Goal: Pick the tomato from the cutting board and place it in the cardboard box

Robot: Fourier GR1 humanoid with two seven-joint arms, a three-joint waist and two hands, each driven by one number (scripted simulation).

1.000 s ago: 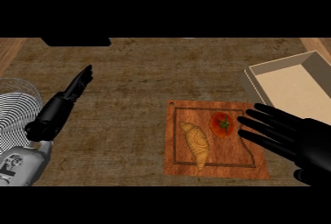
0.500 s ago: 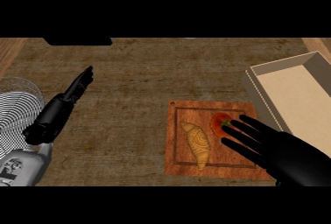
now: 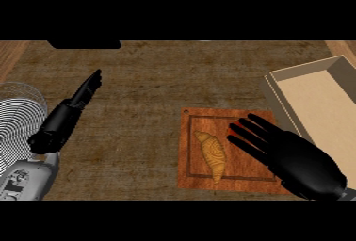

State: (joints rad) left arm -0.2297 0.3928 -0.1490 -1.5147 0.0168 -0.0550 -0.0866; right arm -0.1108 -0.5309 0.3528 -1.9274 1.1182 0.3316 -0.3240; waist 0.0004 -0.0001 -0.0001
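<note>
On the wooden cutting board [image 3: 198,176] only a thin red edge of the tomato [image 3: 232,133] shows, beside the fingertips of my right hand [image 3: 292,157]. That hand lies over the board's right half with its fingers straight and spread, open, covering the tomato. A golden croissant [image 3: 213,154] rests on the board's left half, just left of the hand. The cardboard box [image 3: 321,101] stands open at the right edge, up and right of the board. My left hand [image 3: 68,113] rests open at the left, fingers pointing up.
A wire rack with black and white stripes [image 3: 17,115] sits at the left edge by my left forearm. A dark object [image 3: 83,44] lies at the counter's far edge, top left.
My right hand has slid left and down over the board until it covers the tomato, which showed fully a second ago. The left hand has not moved.
</note>
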